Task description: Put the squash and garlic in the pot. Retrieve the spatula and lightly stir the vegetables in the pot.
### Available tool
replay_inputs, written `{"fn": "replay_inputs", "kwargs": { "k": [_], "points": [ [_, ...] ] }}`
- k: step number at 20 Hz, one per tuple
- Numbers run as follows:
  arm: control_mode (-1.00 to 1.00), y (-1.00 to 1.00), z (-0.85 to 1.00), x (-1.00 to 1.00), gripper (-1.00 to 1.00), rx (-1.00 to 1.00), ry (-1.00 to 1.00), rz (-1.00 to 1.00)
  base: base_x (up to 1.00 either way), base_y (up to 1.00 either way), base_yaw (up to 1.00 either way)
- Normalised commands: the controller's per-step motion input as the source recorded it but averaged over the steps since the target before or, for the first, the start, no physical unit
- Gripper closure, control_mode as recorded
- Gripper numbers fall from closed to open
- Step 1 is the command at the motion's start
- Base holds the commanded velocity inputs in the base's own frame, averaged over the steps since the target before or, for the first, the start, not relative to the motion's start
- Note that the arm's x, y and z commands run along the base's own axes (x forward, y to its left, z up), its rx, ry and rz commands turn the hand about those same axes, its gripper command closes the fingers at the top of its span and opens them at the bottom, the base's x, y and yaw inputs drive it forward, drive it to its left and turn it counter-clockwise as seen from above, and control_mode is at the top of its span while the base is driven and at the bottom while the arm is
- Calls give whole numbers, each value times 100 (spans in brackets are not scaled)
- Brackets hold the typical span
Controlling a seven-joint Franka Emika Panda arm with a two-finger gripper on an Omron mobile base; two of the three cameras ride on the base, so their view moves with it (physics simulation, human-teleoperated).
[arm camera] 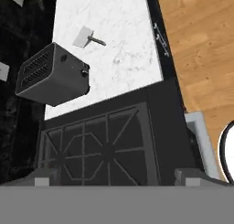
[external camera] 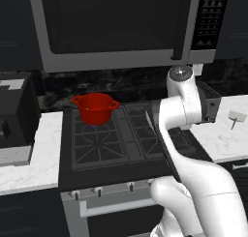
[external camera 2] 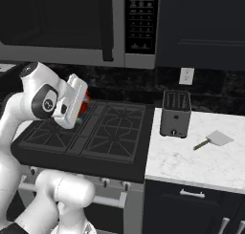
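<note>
- We are hovering over the black gas stove (arm camera: 105, 150), gripper (arm camera: 116, 176) fingers spread, pinching nothing.
- Beyond the grey toaster (external camera 2: 175, 113), the flat grey metal spatula (external camera 2: 214, 140) is looking light and stiff; we'd take its thin handle.

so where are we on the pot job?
Done: cannot tell; the red pot sits on the back left burner, contents unseen. In hand: nothing; the pincer is open above the stove grate. Left: fetch the spatula lying beyond the toaster, then stir.

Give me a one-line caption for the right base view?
Robot arm bent over the stove, red pot behind it; toaster and spatula wait on the marble counter.
</note>
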Motion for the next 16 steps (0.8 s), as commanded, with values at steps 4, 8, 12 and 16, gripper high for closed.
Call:
{"fn": "replay_inputs", "kwargs": {
  "k": [4,8,12,16],
  "points": [
    [-100,-42,-13,1,-100,21,-9,-70,0,0,0],
    [-100,-81,0,0,-100,36,-9,-49,0,0,0],
    [-100,-99,-5,-3,-100,44,-23,-34,0,0,0],
    [-100,-90,-6,-1,-100,35,-34,-34,0,0,0]
  ]
}}
